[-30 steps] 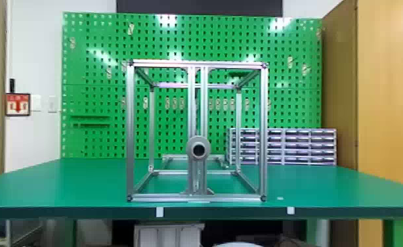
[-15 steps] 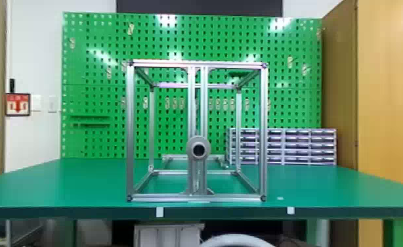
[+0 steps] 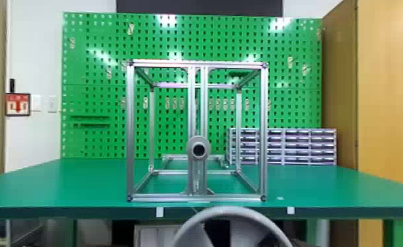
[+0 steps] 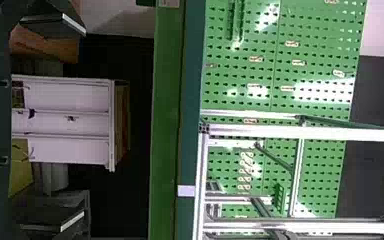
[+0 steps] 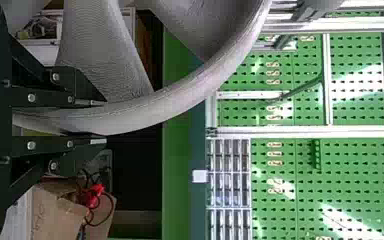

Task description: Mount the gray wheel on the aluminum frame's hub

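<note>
Rising from the bottom edge of the head view since the earlier frames, the gray wheel (image 3: 233,211) now shows its upper rim and part of its spokes in front of the table (image 3: 63,185). Its rim overlaps the table's front edge between two white tags, below and slightly to the right of the hub (image 3: 192,149). The hub faces forward, low on the central uprights of the aluminum frame (image 3: 130,131), whose bottom front bar lies close to that edge. Green tabletop extends to either side of the frame, with a drawer rack (image 3: 284,144) behind it on the right. Whether wheel and table edge touch cannot be told.

The left wrist view finds the left gripper (image 4: 83,122) with its fingers spread wide, nothing between them, facing the table's edge and the frame beyond. It adds a white drawer unit (image 4: 62,97) below tabletop level.

The right wrist view reveals the grip: the right gripper (image 5: 105,122) holds the wheel by its rim, one finger on each side. The rim curves away past the fingertips across the view of the table's edge, with broad spokes inside it. Near the gripper's other side, an open cardboard box (image 5: 55,212) holds dark cables and a red item (image 5: 94,195).
</note>
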`<move>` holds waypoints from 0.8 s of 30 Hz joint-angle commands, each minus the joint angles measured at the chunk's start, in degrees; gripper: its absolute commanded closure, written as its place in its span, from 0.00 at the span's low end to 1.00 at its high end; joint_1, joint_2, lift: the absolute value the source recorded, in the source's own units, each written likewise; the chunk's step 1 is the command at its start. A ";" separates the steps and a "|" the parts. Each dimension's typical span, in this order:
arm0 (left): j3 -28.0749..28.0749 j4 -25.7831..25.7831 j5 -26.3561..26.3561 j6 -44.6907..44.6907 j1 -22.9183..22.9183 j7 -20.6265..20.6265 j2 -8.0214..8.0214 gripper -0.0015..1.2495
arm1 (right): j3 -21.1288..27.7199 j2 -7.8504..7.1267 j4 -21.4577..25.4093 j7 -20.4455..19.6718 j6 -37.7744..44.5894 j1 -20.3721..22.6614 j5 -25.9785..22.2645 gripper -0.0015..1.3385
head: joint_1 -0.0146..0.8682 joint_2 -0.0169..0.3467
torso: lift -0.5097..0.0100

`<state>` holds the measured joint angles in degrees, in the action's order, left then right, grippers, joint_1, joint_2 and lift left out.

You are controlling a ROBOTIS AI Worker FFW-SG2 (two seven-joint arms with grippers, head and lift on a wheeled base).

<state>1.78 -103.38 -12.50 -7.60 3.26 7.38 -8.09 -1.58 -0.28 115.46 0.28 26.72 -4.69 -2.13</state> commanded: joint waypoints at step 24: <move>-5.38 -11.84 -6.31 -17.01 10.27 -6.50 -3.60 0.04 | -2.03 -1.66 7.49 -4.77 18.63 -13.41 -9.39 0.90 | 0.01 0.06 | 0.02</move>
<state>-2.96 -113.66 -17.92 -22.80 12.10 1.50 -11.16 -3.28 -1.69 122.16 -3.97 43.85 -16.49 -9.87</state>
